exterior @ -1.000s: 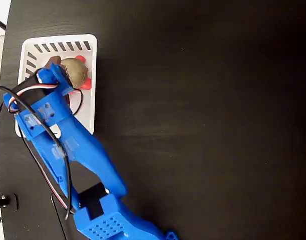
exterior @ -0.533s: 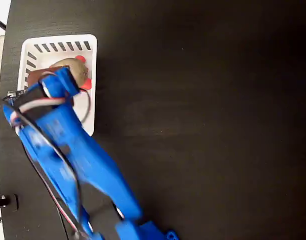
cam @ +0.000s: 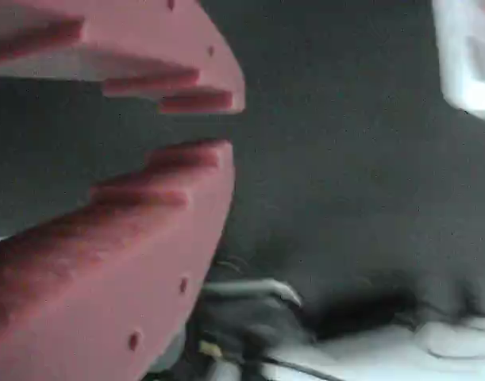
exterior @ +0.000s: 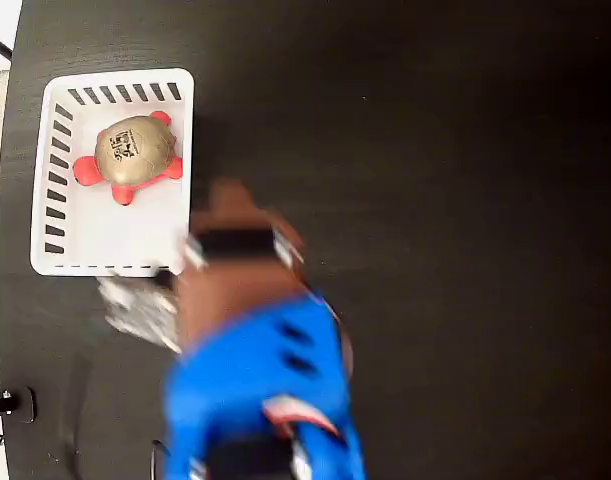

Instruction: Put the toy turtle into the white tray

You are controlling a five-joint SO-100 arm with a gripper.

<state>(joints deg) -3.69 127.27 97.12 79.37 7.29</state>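
I see the turtle (exterior: 133, 157) lying in the tray (exterior: 105, 235) at ten o'clock. My gripper (cam: 230, 127) is nearly closed, empty, over the table (exterior: 465, 200).

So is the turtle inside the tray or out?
Inside. The toy turtle lies shell-up on the floor of the white tray, within its walls, nothing holding it.

Markings: one small black printed mark on the rounded metallic beige-grey shell of the pinkish-red toy turtle (exterior: 131, 156), characters too small to read; no other text, label or number legible.
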